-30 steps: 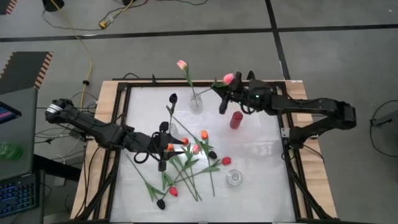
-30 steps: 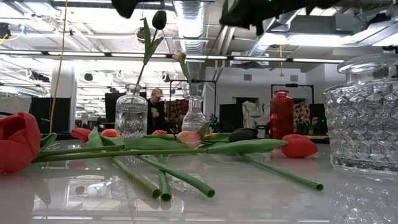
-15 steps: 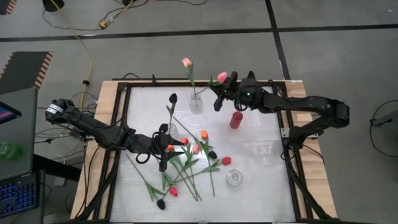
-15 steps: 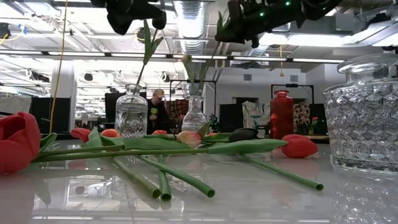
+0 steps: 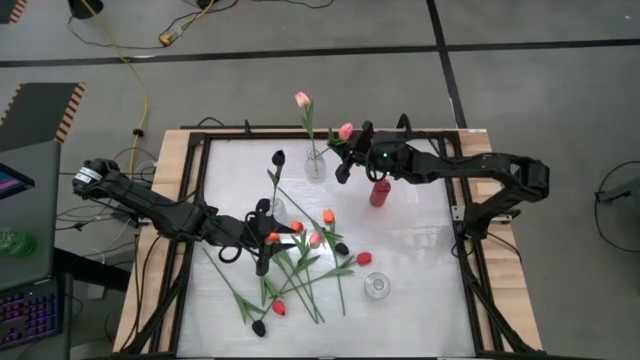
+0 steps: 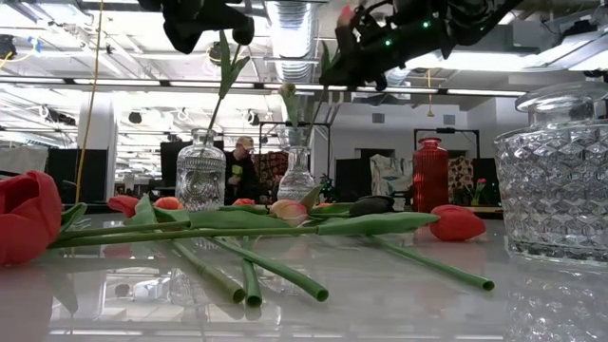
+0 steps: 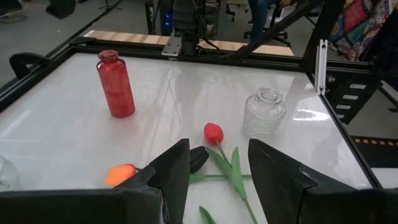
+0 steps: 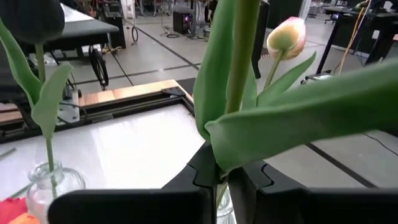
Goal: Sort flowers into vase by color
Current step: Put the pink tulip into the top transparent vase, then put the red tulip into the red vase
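Glossy white table [image 5: 420,250], scattered flowers [image 5: 300,262]; bright ceiling-lit workshop behind

Legible text, labels, brands, numbers, signs: none found in any view.
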`<state>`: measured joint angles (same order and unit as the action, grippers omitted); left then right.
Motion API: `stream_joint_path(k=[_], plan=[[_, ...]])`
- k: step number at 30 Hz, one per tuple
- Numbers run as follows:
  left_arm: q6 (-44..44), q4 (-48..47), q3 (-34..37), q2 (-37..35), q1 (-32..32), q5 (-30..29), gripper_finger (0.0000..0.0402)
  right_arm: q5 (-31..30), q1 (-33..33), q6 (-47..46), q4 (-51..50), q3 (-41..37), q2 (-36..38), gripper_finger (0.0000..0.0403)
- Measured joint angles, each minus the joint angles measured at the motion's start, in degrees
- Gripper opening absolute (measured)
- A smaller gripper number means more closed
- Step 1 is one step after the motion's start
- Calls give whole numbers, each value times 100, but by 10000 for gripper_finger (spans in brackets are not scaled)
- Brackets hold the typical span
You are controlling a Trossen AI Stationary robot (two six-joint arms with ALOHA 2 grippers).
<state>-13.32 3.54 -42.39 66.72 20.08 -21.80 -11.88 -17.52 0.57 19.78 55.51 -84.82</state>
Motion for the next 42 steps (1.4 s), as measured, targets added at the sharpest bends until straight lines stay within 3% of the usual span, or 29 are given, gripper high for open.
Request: stream_joint_path(k=[7,23,35,42], plan=[[0,-22,0,0,0,0,151,-2,-22,-227,14,-2,48,73],[-1,-23,0,0,0,47,151,-6,-26,-707,-699,0,112,222],[-967,-1114,0,-2,19,841,151,-9,-5,-372,-2030,7,1002,229],[-988,-1943,0,-2,44,1479,151,-11,79,-371,-3023,7,1627,228]])
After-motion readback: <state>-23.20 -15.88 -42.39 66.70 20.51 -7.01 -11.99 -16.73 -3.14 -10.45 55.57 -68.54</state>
